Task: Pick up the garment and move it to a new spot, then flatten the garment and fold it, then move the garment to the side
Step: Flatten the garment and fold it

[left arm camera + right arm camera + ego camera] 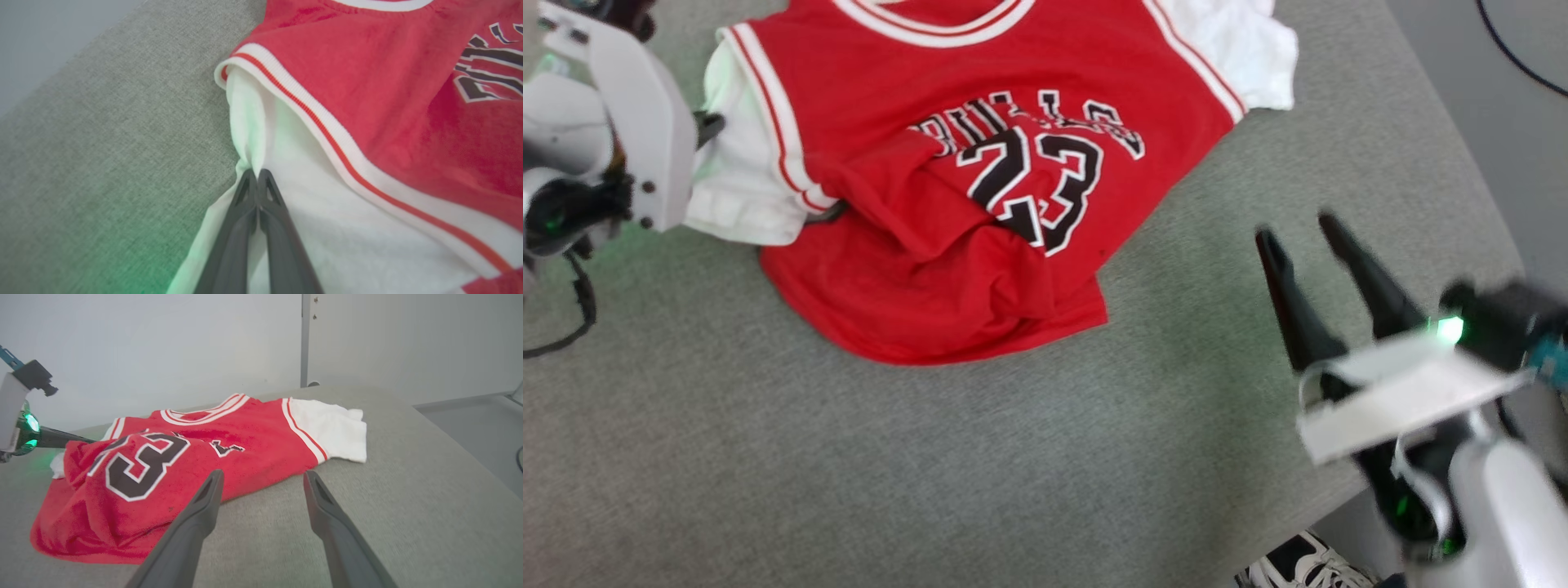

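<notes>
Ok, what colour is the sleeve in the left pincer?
Plain white sleeve, with red-striped white trim beside it; clearest in the left wrist view.

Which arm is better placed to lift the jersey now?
Left: the left gripper is shut on the white sleeve of the jersey; the right gripper hangs open, off the cloth.

The garment (890,237) is lying lettering-up on the grey surface (768,474), its red body showing a black-and-white 23. Its lower part is bunching in folds beside the number, and both white sleeves are spreading sideways, one gathering into a pinched crease.
</notes>
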### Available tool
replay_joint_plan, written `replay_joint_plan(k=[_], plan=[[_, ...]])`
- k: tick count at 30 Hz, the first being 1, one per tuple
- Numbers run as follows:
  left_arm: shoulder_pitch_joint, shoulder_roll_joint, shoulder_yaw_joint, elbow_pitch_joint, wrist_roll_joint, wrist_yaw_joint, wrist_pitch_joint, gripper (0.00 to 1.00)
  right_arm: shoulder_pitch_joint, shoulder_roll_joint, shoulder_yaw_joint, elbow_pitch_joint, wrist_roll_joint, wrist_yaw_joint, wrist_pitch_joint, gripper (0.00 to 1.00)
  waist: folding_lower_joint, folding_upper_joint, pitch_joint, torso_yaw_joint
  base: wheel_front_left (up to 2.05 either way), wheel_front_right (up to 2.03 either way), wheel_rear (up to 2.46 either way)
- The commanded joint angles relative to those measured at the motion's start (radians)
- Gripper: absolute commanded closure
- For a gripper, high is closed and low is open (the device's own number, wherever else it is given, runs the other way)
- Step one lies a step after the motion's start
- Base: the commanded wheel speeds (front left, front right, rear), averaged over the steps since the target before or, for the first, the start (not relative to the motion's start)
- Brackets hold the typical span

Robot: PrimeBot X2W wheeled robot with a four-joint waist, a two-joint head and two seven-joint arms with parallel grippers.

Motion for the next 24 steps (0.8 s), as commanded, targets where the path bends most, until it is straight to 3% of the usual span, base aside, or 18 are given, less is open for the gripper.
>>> replay_joint_plan(k=[1,4,9,10,14,24], plan=[[0.014,-0.015,-0.035,-0.006,-0.003,0.0,-0.001,1.0,-0.052,-0.013,0.006,-0.008,0.026,-0.001,0.033,0.0,0.0,0.0,0.019,0.019,0.0,0.0,0.0],[-0.034,-0.024,-0.056,-0.018,-0.001,0.0,-0.03,1.0,-0.172,-0.071,0.005,0.032,0.052,-0.001,0.149,0.0,0.0,0.0,0.044,0.043,0.0,0.0,0.0],[-0.102,-0.046,-0.078,-0.04,-0.012,0.0,-0.079,1.0,-0.433,-0.145,-0.005,0.211,0.153,-0.001,0.352,0.0,0.0,0.0,0.093,0.095,0.0,0.0,0.0],[-0.102,-0.046,-0.078,-0.04,-0.012,0.0,-0.079,1.0,-0.433,-0.145,-0.005,0.211,0.153,-0.001,0.352,0.0,0.0,0.0,0.093,0.095,0.0,0.0,0.0],[-0.152,-0.053,-0.095,-0.069,-0.019,0.001,-0.095,1.0,-0.644,-0.211,0.003,0.4,0.132,-0.001,0.464,0.0,0.0,0.0,0.144,0.138,0.0,0.0,0.0],[-0.221,-0.071,-0.124,-0.136,-0.001,0.002,-0.124,1.0,-0.947,-0.258,-0.008,0.779,0.08,-0.001,0.493,0.0,0.0,0.0,0.245,0.244,0.0,0.0,0.0]])
